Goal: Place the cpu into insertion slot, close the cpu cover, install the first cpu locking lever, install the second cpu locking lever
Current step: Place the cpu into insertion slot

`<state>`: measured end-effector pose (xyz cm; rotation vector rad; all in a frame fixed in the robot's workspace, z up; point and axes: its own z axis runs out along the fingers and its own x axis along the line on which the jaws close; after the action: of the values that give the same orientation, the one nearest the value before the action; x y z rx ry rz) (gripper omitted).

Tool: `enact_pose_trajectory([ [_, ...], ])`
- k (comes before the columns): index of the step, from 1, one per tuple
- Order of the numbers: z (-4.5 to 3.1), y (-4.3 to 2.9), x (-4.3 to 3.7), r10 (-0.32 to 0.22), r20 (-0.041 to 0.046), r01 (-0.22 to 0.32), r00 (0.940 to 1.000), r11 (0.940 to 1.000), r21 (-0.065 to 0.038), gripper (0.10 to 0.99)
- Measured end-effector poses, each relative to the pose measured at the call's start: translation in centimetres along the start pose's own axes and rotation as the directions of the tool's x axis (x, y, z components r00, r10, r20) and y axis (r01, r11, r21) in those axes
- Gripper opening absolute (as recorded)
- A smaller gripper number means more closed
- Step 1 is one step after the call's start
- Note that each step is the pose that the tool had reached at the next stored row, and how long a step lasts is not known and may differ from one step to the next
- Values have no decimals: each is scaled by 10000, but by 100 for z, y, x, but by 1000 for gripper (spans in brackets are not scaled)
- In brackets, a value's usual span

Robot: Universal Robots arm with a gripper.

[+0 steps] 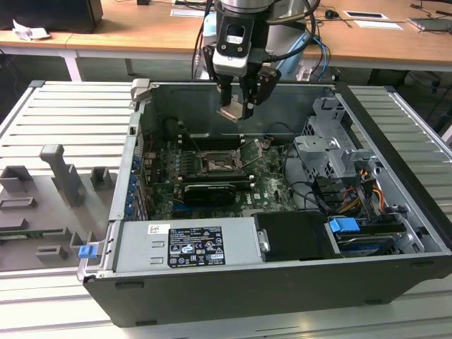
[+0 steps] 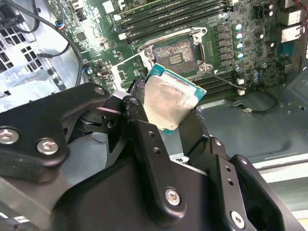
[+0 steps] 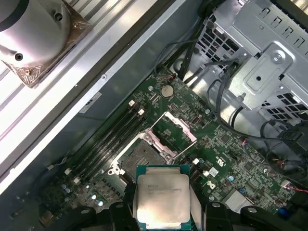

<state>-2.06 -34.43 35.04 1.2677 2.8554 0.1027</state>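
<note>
The jaws were clamped on the cpu [image 2: 171, 103] by its edges, holding it tilted in the air, well apart from the insertion slot [image 2: 177, 54], whose cpu cover [image 3: 174, 129] stood open. Lowered at that tilt or off-square, it would likely bend socket pins or slip free
</note>
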Motion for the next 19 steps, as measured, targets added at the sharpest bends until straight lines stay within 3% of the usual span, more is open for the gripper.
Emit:
enact_pose_trajectory([
  [9,13,-1,0,955,63,-955,9954,9954,-15,525],
  [15,21,-1,0,1573,103,-1572,9875,9876,-27,525],
  [19,29,-2,0,2047,134,-2046,9787,9788,-39,525],
])
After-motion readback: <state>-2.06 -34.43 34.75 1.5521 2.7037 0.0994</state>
